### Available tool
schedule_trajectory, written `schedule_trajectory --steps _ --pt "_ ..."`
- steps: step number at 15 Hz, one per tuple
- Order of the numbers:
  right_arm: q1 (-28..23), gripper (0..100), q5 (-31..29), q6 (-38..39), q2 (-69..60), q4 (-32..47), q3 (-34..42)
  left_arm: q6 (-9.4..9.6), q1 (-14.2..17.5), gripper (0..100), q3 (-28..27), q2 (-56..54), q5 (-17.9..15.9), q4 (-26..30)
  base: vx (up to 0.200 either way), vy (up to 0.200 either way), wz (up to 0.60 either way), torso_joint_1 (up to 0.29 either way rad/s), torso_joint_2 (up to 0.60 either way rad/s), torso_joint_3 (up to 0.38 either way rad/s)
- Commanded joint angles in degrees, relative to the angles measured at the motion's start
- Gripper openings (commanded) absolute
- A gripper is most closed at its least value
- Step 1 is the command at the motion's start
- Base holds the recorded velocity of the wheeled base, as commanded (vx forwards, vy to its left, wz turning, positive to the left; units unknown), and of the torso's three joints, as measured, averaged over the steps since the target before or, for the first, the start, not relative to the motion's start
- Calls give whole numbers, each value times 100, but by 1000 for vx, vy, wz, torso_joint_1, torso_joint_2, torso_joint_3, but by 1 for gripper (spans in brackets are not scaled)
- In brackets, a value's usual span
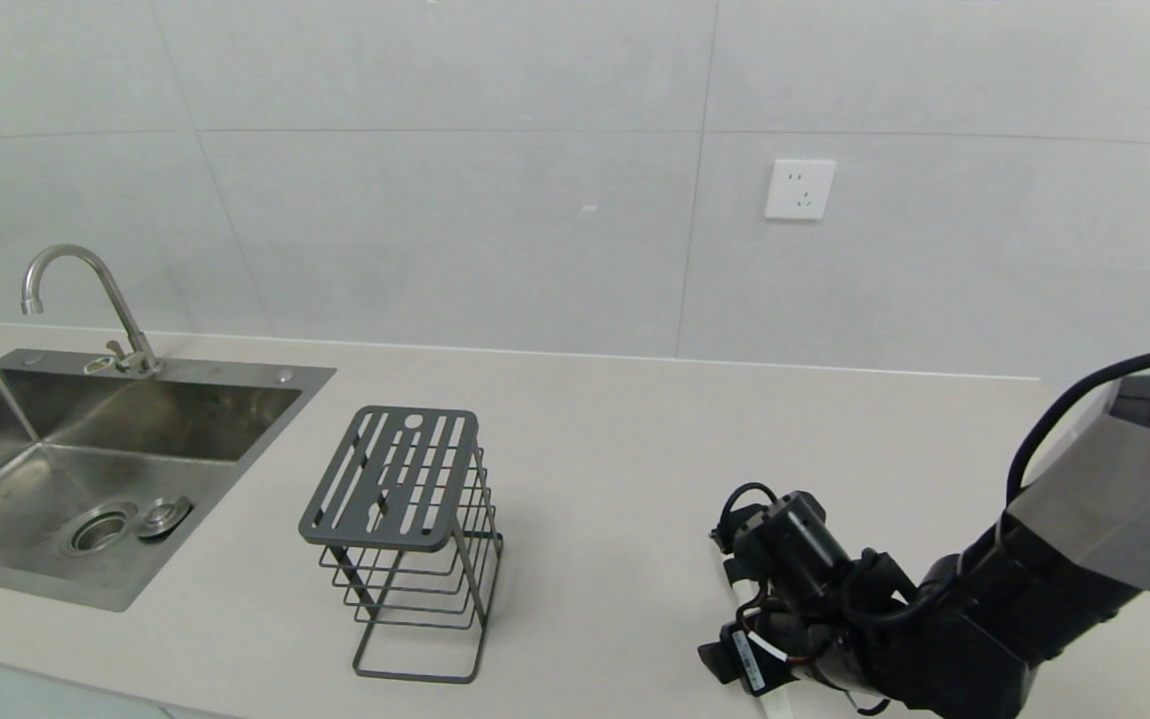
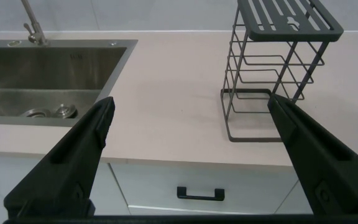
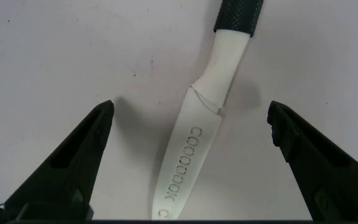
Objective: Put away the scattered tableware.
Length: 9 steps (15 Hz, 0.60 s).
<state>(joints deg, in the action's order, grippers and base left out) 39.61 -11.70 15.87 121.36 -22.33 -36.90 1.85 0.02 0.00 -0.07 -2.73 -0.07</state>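
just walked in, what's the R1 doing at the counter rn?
The right end effector hangs open over a white-bladed knife with a black textured handle, which lies flat on the pale countertop. Nothing is gripped yet. The left end effector is open too, holding nothing, in front of the counter. The dark grey wire rack with a slotted top stands beside the stainless steel sink.

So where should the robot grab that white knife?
By the white neck next to the black handle, coming down at a slant from above. The knife lies flat on the counter, so only its narrow sides can be pinched.
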Motion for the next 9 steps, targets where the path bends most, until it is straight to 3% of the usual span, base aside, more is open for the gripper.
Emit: schedule_trajectory --steps 1,3,4,9 --pt "3 100 1 4 46 1 -10 -1 6 100 0 7 1 -1 0 0 0 0 0 0" --pt "12 100 1 4 72 1 16 -1 -2 100 0 7 1 -1 0 0 0 0 0 0" --pt "21 0 10 12 90 10 34 -1 -2 100 0 7 1 -1 0 0 0 0 0 0" --pt "-6 0 28 56 169 10 385 -1 -2 100 0 7 1 -1 0 0 0 0 0 0"
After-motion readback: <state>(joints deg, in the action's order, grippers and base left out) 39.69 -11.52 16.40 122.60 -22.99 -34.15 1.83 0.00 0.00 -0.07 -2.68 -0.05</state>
